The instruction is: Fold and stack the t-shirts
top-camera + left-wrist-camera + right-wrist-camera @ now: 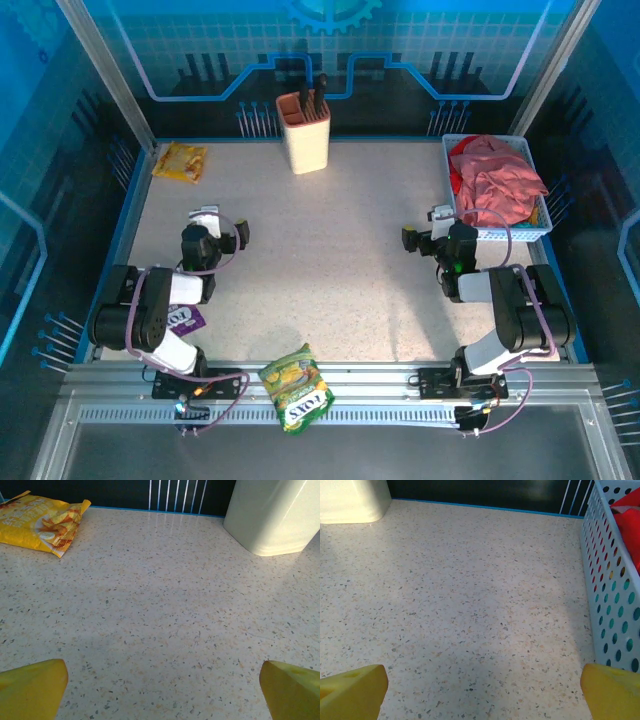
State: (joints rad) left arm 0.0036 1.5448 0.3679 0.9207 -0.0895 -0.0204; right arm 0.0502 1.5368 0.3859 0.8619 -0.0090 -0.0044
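Top external: three snack packets (181,161) (296,387), one basket (500,236) of t-shirts (495,180)

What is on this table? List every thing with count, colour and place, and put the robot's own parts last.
t-shirts: one heap, count unclear, salmon-pink on top with red beneath, in the basket.
basket: one, pale and perforated, far right of the table.
holder: one, cream, dark handles sticking out, far middle.
yellow snack packet: one, far left corner.
yellow-green snack packet: one, on the near rail between the arm bases.
purple snack packet: one, near left, partly under the left arm.
table: one, speckled beige, blue edge.
left gripper: one, yellow pads, open, over bare table on the left.
right gripper: one, yellow pads, open, just left of the basket.
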